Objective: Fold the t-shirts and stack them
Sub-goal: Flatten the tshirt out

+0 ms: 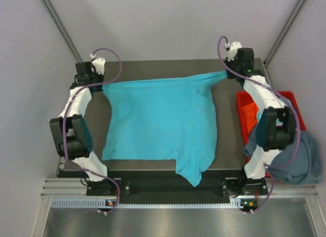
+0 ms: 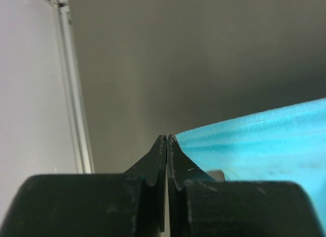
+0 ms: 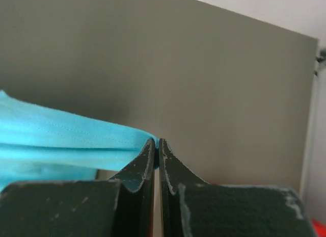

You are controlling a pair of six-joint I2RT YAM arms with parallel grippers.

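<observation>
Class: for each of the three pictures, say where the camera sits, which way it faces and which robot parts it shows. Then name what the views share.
Top external: above and behind the bases, looking down on the table; both arms, left gripper and right gripper show.
Left wrist: on the left wrist, looking along its closed fingers across the table.
Right wrist: on the right wrist, looking past its closed fingers across the table.
Shared: all three show the turquoise t-shirt, pinched by both grippers.

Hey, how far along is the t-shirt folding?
Done: nothing folded or stacked yet. In hand: the left gripper and right gripper pinch the turquoise t-shirt at its far edge, spreading it on the table. Left: fold it, then the orange shirt and blue-grey shirt at the red bin.
</observation>
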